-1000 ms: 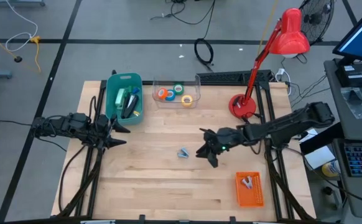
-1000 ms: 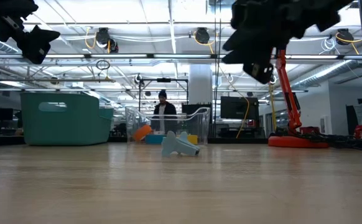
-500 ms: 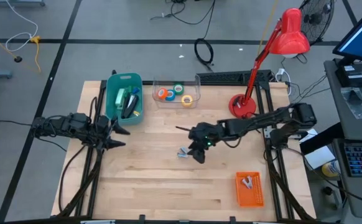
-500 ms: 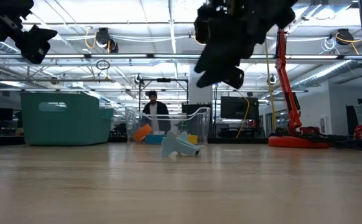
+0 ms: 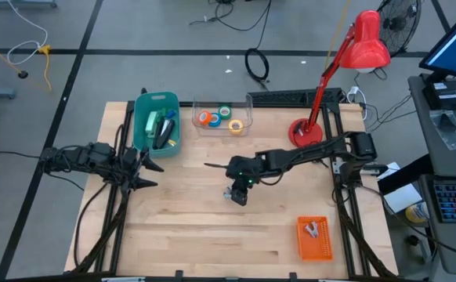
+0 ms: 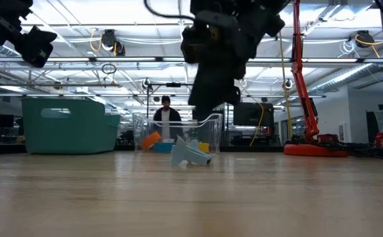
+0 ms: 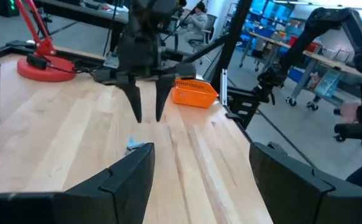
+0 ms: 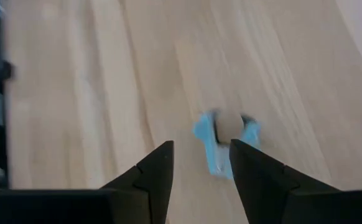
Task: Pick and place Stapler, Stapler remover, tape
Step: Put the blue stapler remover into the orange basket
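At the centre of the high view, the right gripper (image 5: 238, 192) hangs over the remover (image 5: 229, 193), a small pale-blue piece lying on the bare table (image 5: 181, 235) just left of the fingers. The left gripper (image 5: 146, 164) waits at the left edge, beside the teal bin (image 5: 156, 121) that already holds the stapler (image 5: 164, 129). Four tape rolls (image 5: 220, 117) sit in the clear tray (image 5: 222, 116) at upper centre. An orange box (image 5: 314, 237) lies at lower right, a red lamp (image 5: 345, 70) at upper right.

Low view: the right gripper (image 6: 208, 105) is at upper centre, above the remover (image 6: 190, 153) and not touching it.

Left wrist view: the left fingers (image 7: 125, 177) stand well spread at the bottom with nothing between them. Farther off, the right gripper (image 7: 147, 112) points down with its fingers parted, the remover (image 7: 139, 145) just below their tips.

Right wrist view: the right fingers (image 8: 159, 168) are parted and empty; the remover (image 8: 224, 140) shows ahead, mostly before the right-hand finger (so not centred in the gap).

The step in hand looks like the approach to grasp. It would go best if the gripper first shifts so the remover sits midway between the fingers, then descends straight until the tips nearly meet the wood, closing across the narrow body rather than its flared ends.
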